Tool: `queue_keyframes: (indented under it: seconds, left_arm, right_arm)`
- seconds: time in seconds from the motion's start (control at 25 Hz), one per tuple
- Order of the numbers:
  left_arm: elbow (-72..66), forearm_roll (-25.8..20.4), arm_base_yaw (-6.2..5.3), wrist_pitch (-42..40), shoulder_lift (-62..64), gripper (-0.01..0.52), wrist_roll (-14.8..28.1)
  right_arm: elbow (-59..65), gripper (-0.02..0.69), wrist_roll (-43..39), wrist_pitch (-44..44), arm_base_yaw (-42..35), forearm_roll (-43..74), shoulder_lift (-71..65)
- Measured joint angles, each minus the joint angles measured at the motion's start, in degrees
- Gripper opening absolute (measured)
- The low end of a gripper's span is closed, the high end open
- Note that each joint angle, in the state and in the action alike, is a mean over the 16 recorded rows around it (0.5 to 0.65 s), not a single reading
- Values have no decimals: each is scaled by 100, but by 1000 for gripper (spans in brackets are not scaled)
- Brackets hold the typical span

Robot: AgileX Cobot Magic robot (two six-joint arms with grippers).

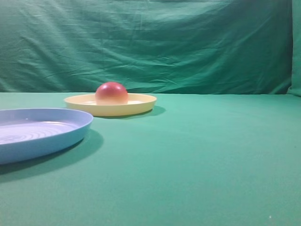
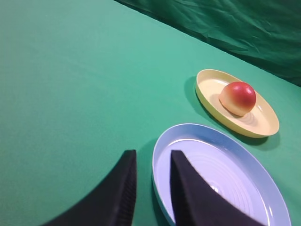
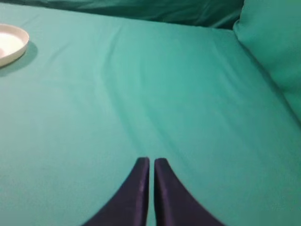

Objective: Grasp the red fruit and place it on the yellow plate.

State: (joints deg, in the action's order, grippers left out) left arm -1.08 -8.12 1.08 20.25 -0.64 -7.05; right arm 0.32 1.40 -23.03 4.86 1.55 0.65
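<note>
The red fruit [image 1: 111, 92] sits dome-up inside the yellow plate [image 1: 141, 104] at the back left of the green table; the left wrist view shows the red fruit [image 2: 238, 97] resting on the yellow plate [image 2: 207, 94] too. No gripper touches it. My left gripper [image 2: 151, 153] hangs well short of it, open and holding nothing, its black fingers straddling the near rim of a light blue plate. My right gripper [image 3: 151, 160] is shut on nothing over bare cloth, far to the right; a sliver of the yellow plate [image 3: 11, 44] shows at that view's left edge.
A light blue ridged plate [image 1: 56, 136] lies at the front left, close to the yellow one. A green cloth backdrop [image 1: 150, 42] hangs behind the table and folds round at the right [image 3: 273, 56].
</note>
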Motion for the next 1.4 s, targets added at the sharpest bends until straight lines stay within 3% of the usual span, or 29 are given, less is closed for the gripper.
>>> queue_keyframes:
  seconds: [1.4]
  left_arm:
    - [0,0,0,0,0,157,0]
  right_arm:
    - [99,0,5,103,-4,0,5]
